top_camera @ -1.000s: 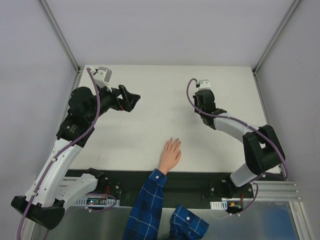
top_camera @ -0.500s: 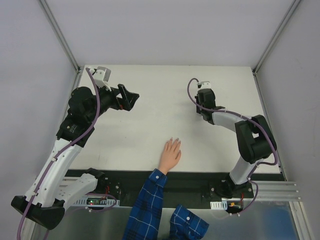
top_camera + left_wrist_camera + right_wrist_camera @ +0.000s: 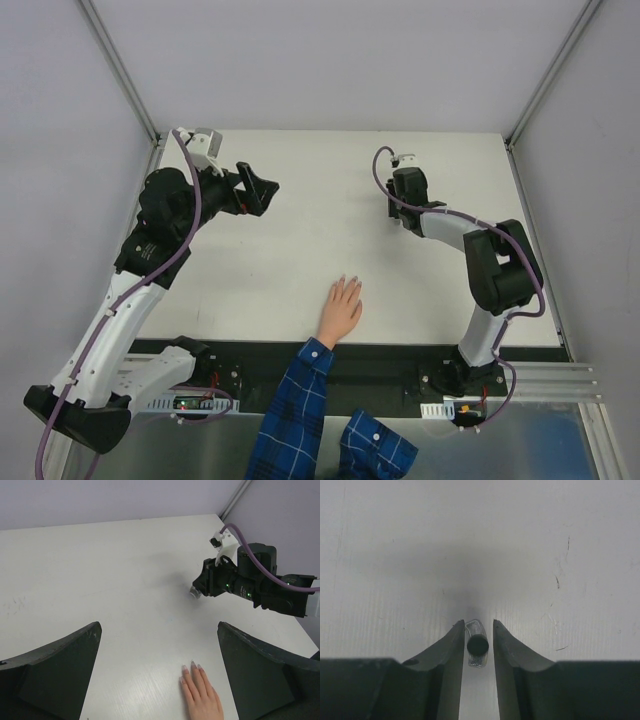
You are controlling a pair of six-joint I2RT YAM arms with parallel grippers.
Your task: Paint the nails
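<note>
White table [image 3: 300,260] and pale walls [image 3: 330,60] fill our view. We see a hand [image 3: 340,312] in a blue plaid sleeve [image 3: 295,400] lying flat at the near edge, well apart from both arms. The nails [image 3: 192,667] at its tips point toward the far side. Our left pincer [image 3: 264,194] hangs wide open above the far left. Our right pincer [image 3: 479,626] stands narrow at the far right, flanking a small dark-capped bottle [image 3: 476,649]; we cannot tell whether it grips.

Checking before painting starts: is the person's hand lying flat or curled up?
Flat: the hand lies palm down on the table, fingers straight and close together.
</note>
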